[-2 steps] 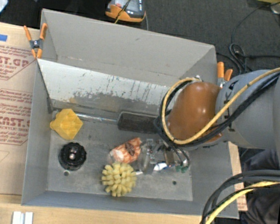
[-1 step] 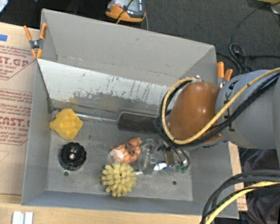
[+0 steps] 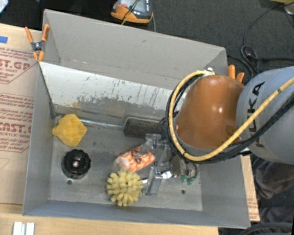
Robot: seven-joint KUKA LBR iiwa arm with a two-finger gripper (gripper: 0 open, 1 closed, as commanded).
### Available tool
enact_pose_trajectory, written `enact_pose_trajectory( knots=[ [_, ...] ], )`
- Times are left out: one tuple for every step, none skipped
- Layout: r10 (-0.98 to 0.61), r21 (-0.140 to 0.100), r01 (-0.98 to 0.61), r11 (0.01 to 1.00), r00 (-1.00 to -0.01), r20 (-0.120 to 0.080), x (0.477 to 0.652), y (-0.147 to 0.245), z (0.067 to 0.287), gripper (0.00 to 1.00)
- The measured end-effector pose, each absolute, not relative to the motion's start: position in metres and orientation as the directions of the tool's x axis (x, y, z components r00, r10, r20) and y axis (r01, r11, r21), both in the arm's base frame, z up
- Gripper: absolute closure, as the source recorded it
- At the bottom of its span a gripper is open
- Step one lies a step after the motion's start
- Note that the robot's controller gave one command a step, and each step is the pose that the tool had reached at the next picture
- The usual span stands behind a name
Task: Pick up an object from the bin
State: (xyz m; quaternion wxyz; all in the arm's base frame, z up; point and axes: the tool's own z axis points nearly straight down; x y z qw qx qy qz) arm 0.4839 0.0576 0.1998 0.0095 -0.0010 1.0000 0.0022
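Camera view, grey metal bin [image 3: 118, 50], contents and arm.

Item nearest the gripper [image 3: 155, 167]: orange-and-white crinkled packet [image 3: 134, 160], on the bin floor right of centre, lying just against the gripper's left side. Handling, as judged: light, soft, crushable, with a slippery film skin. Best pinched across its narrow middle with a modest squeeze.

Adjacent: yellow spiky rubbery ball [image 3: 124, 188], just below the packet near the front wall. Probably springy and easily nudged away.

Also: dark rectangular block [image 3: 141, 127] by the back wall; yellow crumpled lump [image 3: 70, 129] and black round knob [image 3: 76, 163], both well apart at left.

Arm: enters from the right, orange-covered wrist [image 3: 207, 114] over the bin, gripper down near the floor.

Gripper opening: cannot be told; no item seen clasped in it.
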Motion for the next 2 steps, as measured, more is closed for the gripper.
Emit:
enact_pose_trajectory(
  knots=[
    [0.002,0.005,0.002,1.0,-1.0,-0.024,0.483,0.061,0.207,0.0],
    [-0.218,0.001,-0.218,0.976,-0.976,-0.029,0.491,0.05,0.116,0.0]
  ],
)
